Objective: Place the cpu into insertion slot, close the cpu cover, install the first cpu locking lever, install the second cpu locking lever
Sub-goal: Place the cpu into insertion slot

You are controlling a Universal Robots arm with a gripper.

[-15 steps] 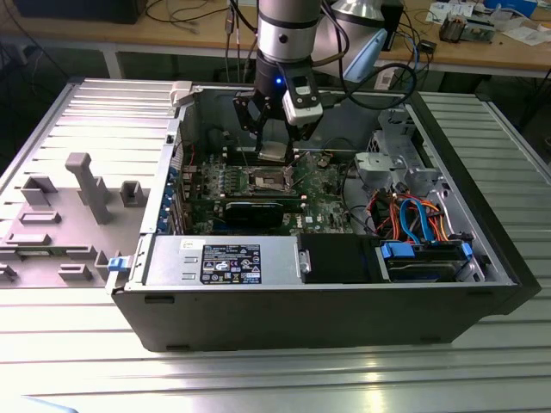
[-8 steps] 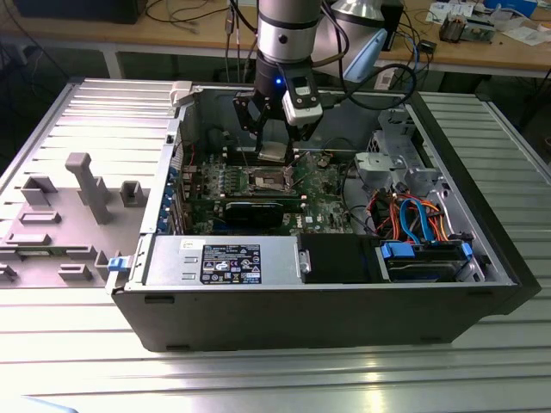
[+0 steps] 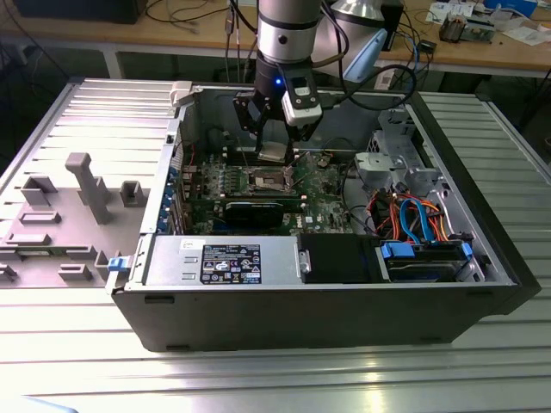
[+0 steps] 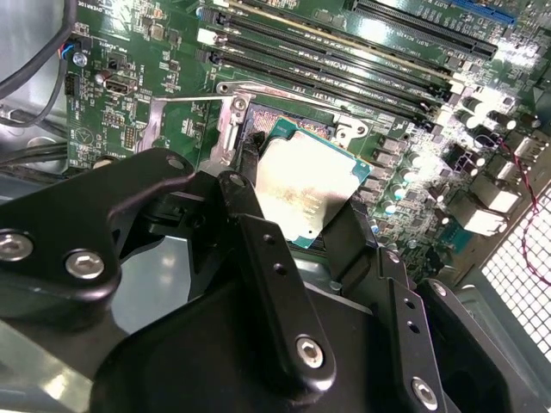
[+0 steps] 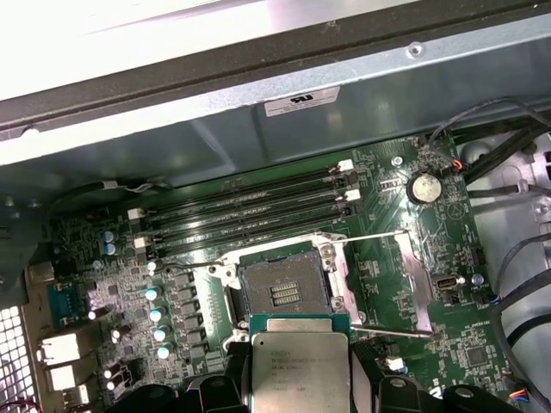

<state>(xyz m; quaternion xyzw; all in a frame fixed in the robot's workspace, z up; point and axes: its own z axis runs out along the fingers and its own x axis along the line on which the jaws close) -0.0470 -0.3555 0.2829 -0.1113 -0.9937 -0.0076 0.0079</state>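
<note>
Presently the pincer is closed on the cpu. It holds the part inside the open computer case, which stands on the ribbed metal table. In the second wrist view the black fingers press on two opposite edges of the cpu, leaving its silver-grey top bare between them. The first wrist view shows the same hold, with the cpu carried about level.

Handling, as a judgement:
- The part is light, thin and rigid, so weight is no concern.
- The metal top is smooth, and the part could slip if the clamp were slack.
- The underside contacts and the fine pins of the slot are fragile.
- The proper hold is therefore by the edges, as seen, with slight force and no twisting.

Position:
- The cpu hangs above the green circuit board, apart from it.
- The insertion slot lies just beyond the held part. Its dark centre is exposed and nothing touches it.
- The cpu cover is swung open and stands tilted up just beside the slot.
- The locking levers, thin wire rods, run along the open cover and are unlatched.
- The memory slots run along another side of the slot.
- Whether the cpu sits squarely over the slot cannot be told.
</note>
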